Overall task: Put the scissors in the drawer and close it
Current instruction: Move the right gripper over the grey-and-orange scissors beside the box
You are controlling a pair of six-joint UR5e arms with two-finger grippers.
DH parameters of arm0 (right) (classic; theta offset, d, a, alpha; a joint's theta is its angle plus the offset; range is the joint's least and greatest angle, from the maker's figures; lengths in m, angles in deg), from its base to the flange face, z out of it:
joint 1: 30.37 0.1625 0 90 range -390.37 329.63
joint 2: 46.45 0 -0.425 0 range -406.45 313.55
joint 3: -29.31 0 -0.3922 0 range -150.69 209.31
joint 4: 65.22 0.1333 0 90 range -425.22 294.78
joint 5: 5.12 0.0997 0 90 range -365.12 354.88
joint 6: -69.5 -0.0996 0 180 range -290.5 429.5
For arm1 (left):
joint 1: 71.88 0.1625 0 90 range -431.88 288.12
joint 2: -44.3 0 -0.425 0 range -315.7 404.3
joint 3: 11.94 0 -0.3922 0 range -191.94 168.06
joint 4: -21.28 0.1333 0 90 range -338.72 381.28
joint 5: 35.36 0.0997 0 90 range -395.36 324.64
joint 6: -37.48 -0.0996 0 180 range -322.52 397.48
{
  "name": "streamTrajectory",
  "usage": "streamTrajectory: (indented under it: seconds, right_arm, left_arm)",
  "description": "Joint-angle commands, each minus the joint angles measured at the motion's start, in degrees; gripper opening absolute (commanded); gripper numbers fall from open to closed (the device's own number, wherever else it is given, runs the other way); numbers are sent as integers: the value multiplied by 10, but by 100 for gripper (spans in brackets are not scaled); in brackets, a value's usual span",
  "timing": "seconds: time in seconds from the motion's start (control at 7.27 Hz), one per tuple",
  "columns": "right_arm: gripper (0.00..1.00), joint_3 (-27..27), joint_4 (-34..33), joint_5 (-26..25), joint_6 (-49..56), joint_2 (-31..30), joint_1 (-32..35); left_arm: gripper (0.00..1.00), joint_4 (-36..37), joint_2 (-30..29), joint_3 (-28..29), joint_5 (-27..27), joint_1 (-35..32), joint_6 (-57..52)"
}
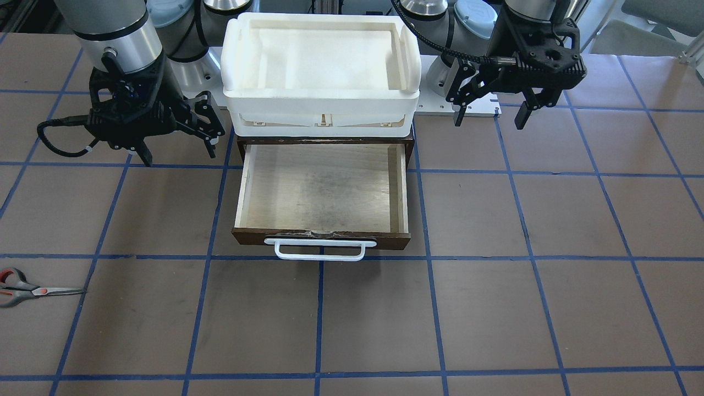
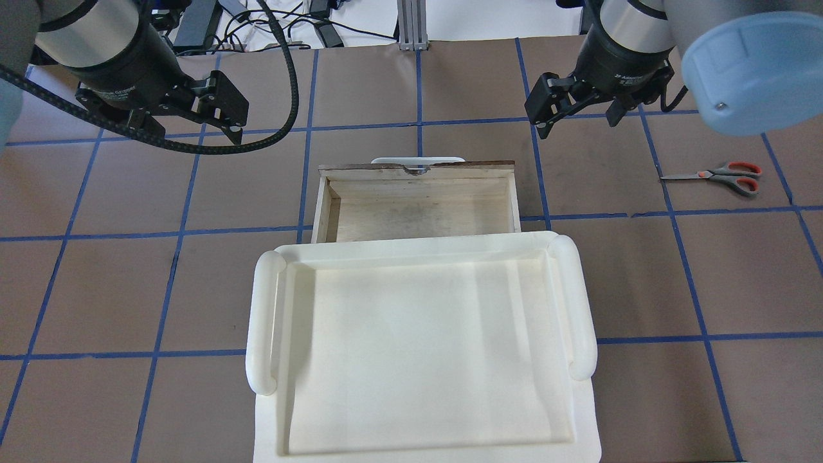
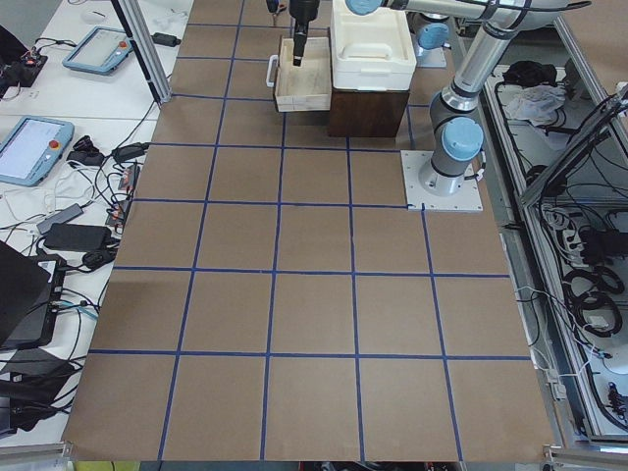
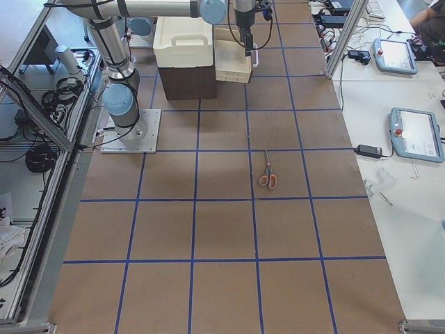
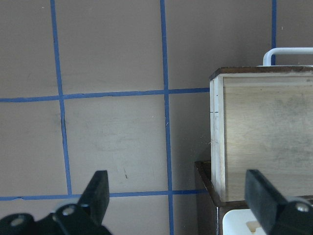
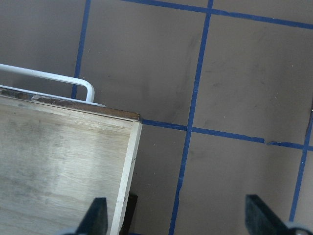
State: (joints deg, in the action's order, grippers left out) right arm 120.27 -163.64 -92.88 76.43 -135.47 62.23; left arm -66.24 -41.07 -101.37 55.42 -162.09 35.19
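Observation:
The scissors (image 1: 27, 289), with grey and orange-red handles, lie flat on the table far out on my right side, blades toward the middle; they also show in the overhead view (image 2: 720, 175) and the right-side view (image 4: 268, 174). The drawer (image 1: 322, 187) is pulled open and empty, its white bar handle (image 1: 319, 250) facing away from me; it also shows in the overhead view (image 2: 418, 206). My left gripper (image 1: 490, 116) is open and empty, above the table beside the drawer's left side. My right gripper (image 1: 179, 153) is open and empty beside the drawer's right side, well apart from the scissors.
A white plastic tray (image 2: 270, 321) sits on top of the dark cabinet that holds the drawer, overhanging its back part. The brown table is marked with blue tape lines. Tablets and cables (image 4: 410, 132) lie on the side tables beyond the table's edge.

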Motion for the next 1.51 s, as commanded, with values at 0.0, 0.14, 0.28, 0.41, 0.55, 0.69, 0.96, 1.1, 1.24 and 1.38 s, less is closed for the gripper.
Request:
streamTrajectory:
  seconds: [0.0,0.14,0.28,0.41,0.55,0.69,0.96,1.1,1.24,1.38]
  right_arm:
    - [100,1,2,0,0,1,0]
    - [100,1,2,-1,0,1,0]
    - [100,1,5,-2,8,1,0]
    - [100,4,0,-2,24,2,-3]
    - [100,4,2,-5,117,2,-4]
    - [100,8,2,-13,178,2,-15]
    - [100,29,1,-2,348,4,-109]
    - [100,42,-6,-3,433,16,-154]
    - [100,44,-14,-8,547,29,-196]
    - [100,44,-14,-10,670,55,-237]
  left_arm:
    - [100,0,3,-1,0,-1,0]
    - [100,0,3,-1,0,0,0]
    - [100,0,3,-1,-1,0,-1]
    - [100,0,3,0,0,0,0]
    - [100,0,4,0,0,1,0]
    - [100,0,4,0,0,1,0]
    - [100,1,4,-1,-1,1,0]
    - [100,1,4,0,-1,1,-1]
    - [100,1,4,-1,-1,1,0]
    - [100,1,4,0,-1,1,-1]
